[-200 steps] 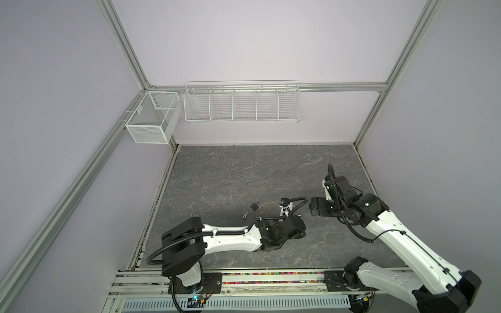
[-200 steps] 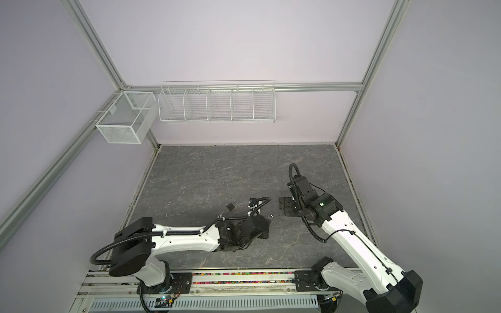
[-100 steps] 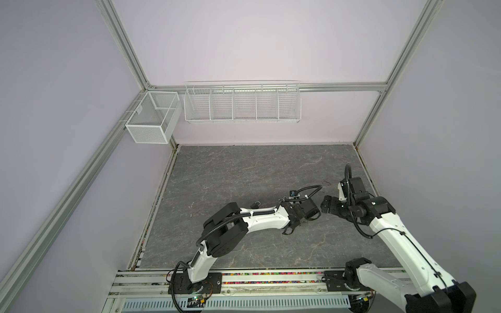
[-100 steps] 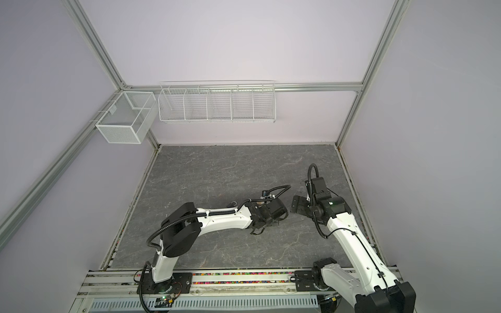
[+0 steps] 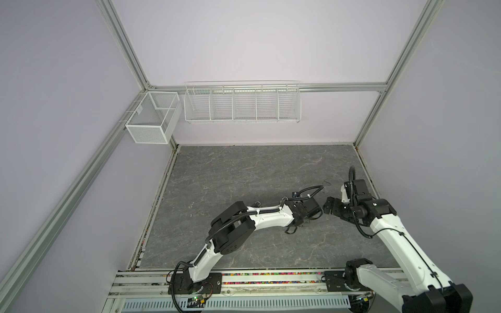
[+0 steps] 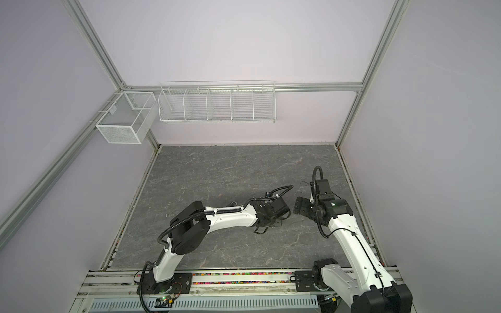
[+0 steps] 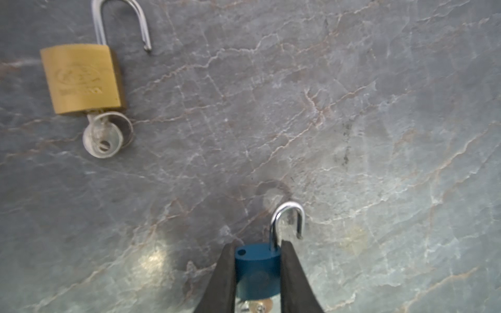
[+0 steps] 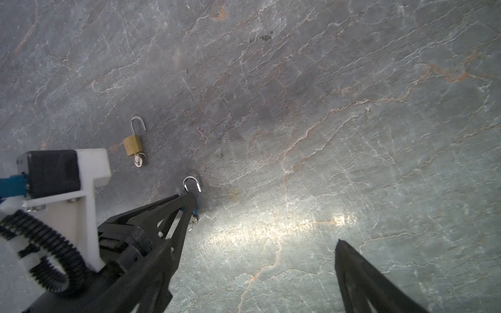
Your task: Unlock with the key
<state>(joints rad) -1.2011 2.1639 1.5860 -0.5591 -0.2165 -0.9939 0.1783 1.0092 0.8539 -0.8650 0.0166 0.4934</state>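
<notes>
The left gripper [image 7: 257,245] pinches the blue lock [image 7: 257,271], the right gripper [image 5: 328,208] is wide apart, and a bump could knock the lock loose.

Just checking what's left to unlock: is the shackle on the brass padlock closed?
No, the brass padlock lies on the table with its shackle standing open, the free end clear of the body.

The blue padlock [image 7: 257,268] is clamped between the left gripper's [image 7: 257,244] fingers, its silver shackle open and a small key [image 7: 260,307] partly hidden below its body. The brass padlock [image 7: 81,78] lies flat on the stone surface [image 7: 352,108], apart from the blue one, shackle open, with a silver key [image 7: 101,138] in its keyhole.
</notes>
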